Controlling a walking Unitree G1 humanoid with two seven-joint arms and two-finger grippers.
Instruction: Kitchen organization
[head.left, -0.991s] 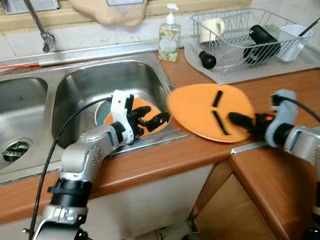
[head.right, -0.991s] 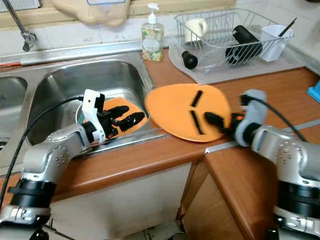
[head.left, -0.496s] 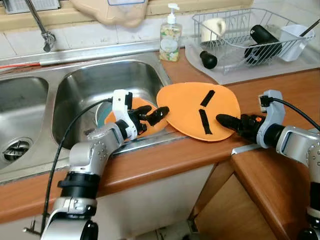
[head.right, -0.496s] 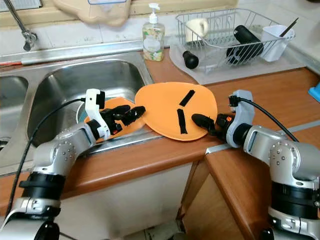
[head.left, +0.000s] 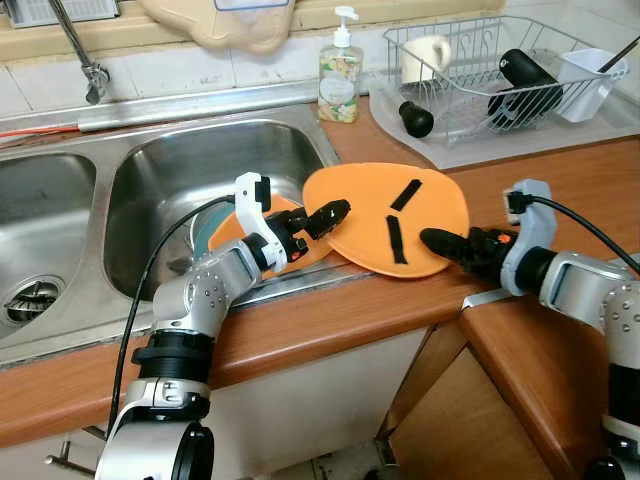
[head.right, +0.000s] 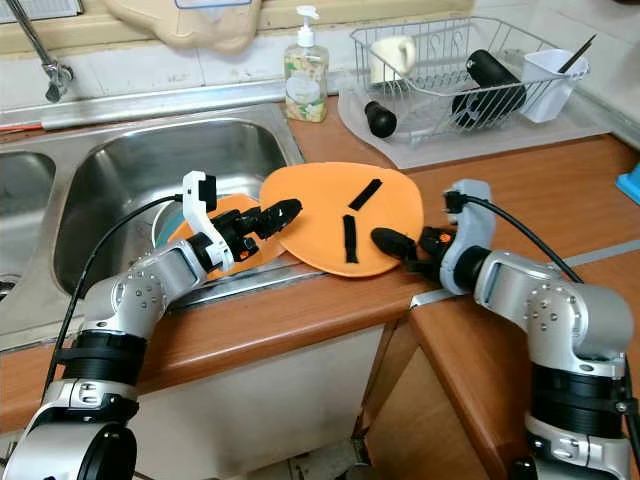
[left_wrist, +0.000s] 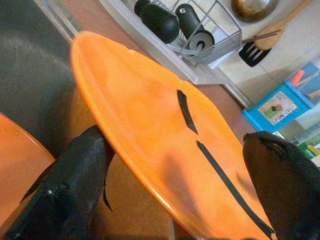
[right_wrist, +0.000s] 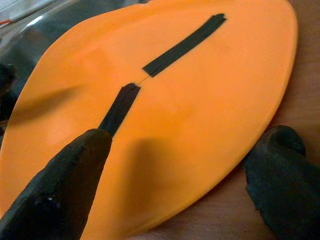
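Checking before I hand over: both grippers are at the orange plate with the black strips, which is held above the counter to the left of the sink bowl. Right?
Not quite. The orange plate is held above the counter to the right of the sink bowl, its edge over the rim, as the left eye view shows. The left gripper and right gripper are indeed both at it.
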